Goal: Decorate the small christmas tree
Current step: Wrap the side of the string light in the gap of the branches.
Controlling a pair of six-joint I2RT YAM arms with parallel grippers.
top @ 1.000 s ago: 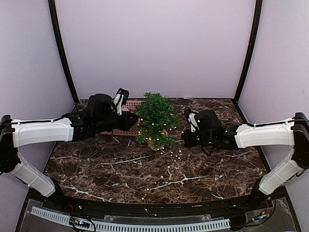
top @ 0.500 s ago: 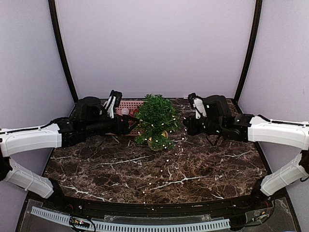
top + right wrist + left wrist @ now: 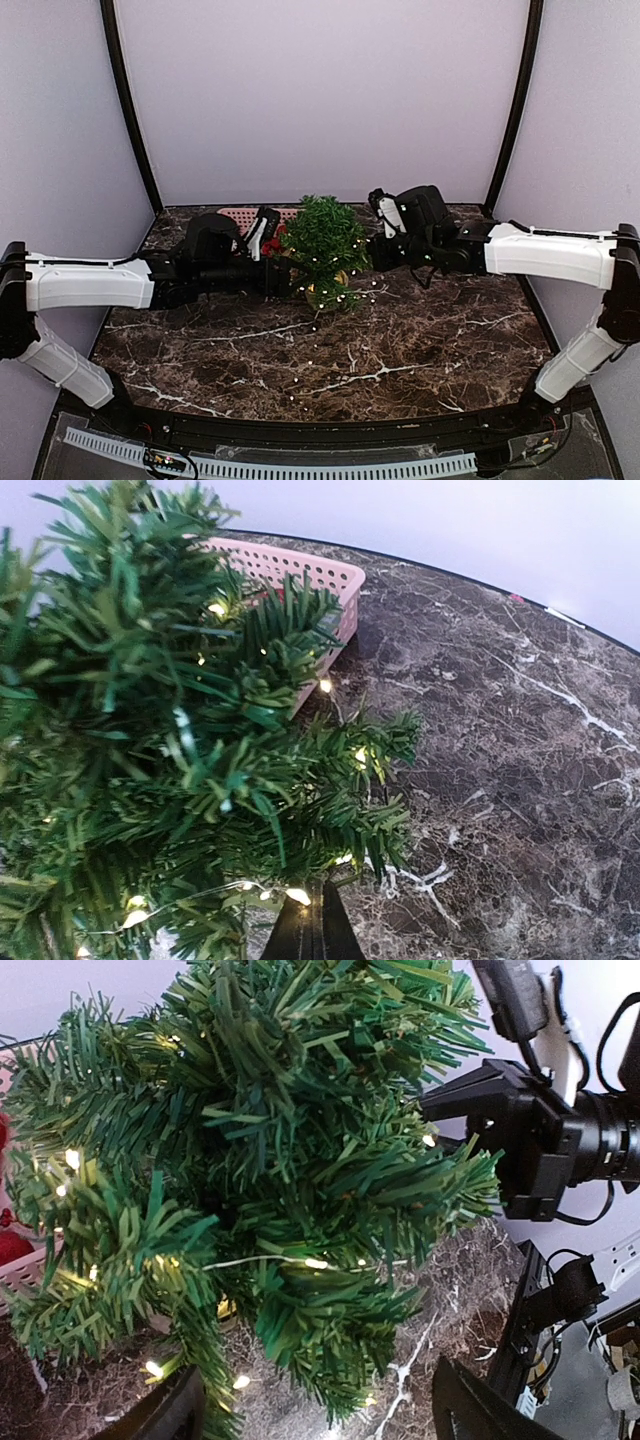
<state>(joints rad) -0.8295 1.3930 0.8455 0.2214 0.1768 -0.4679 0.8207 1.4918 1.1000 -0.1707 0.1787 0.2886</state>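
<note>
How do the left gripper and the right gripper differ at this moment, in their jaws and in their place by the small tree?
The left gripper has its jaws wide open; the right gripper has its jaws shut. The left gripper is on the left of the small christmas tree, the right gripper on its right. Both are well above the table and close to its branches.

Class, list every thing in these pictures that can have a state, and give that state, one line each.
small christmas tree: upright, lights draped on it.
light string: lit, partly on the tree, the rest trailing over the table.
pink basket: upright behind the tree, red items inside.
left hand: open, beside the tree.
right hand: shut, apparently pinching the light string.
</note>
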